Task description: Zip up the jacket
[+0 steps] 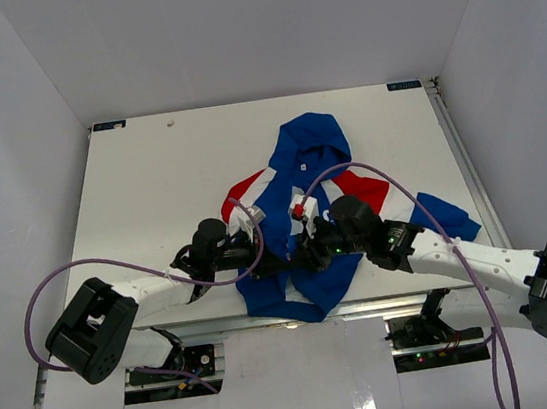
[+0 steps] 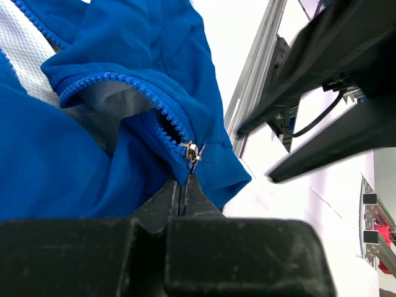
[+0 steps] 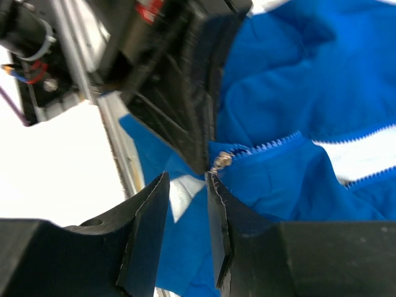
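Jacket (image 1: 301, 166) lies on the white table (image 1: 149, 180), just ahead of both arm bases and a little right of the middle. Its hood (image 1: 311, 137) points to the far side and its hem reaches the near edge. I see its front open: white lining shows between the two blue rows of zip teeth (image 2: 111, 80), which run apart from each other up the garment. A red and white panel shows on each side of the blue body, and a blue sleeve end sticks out on the right.

My left gripper (image 2: 182, 187) is fully closed, its two fingers pressed flat together on the ribbed hem of the jacket right under the zip slider (image 2: 192, 151). The small metal slider sits at the very bottom of the teeth. I cannot tell whether it touches the fingertips or only comes very close to them.

My right gripper (image 3: 187, 179) stands partly open, with a clear gap between its fingers and nothing clamped in that gap. One of its fingertips sits just beside the slider, and blue and white cloth lies beyond the gap.

From above, the two grippers meet head to head over the lower front of the jacket, near the hem
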